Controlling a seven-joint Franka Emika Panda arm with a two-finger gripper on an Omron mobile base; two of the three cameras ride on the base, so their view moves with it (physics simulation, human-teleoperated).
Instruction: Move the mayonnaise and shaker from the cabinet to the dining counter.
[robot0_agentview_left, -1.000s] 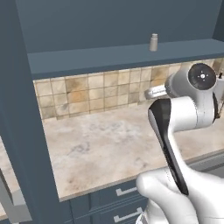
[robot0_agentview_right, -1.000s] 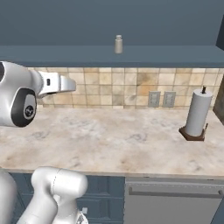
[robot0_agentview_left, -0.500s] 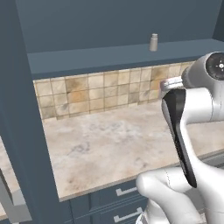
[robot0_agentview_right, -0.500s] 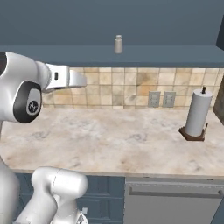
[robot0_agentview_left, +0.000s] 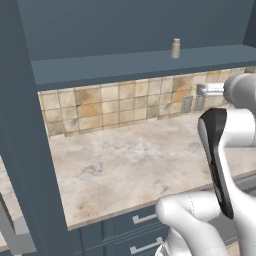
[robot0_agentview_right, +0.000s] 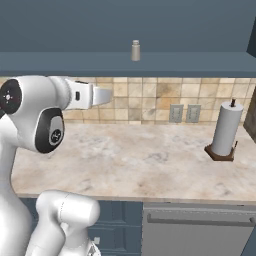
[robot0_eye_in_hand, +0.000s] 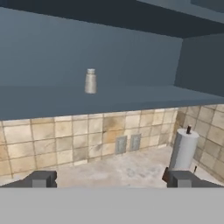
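The shaker (robot0_eye_in_hand: 90, 81) stands mid-shelf in the cabinet (robot0_eye_in_hand: 131, 98); the gripper (robot0_eye_in_hand: 109, 179), jaws wide, aims up for it.

This is a kitchen: a stone counter (robot0_agentview_right: 125, 160), tan wall tiles (robot0_agentview_right: 150, 100) (middle), and a paper towel roll (robot0_agentview_right: 225, 132).

Glossy white rounded arm (robot0_agentview_right: 35, 115), black joint panels, round dark caps, grey wrist segment
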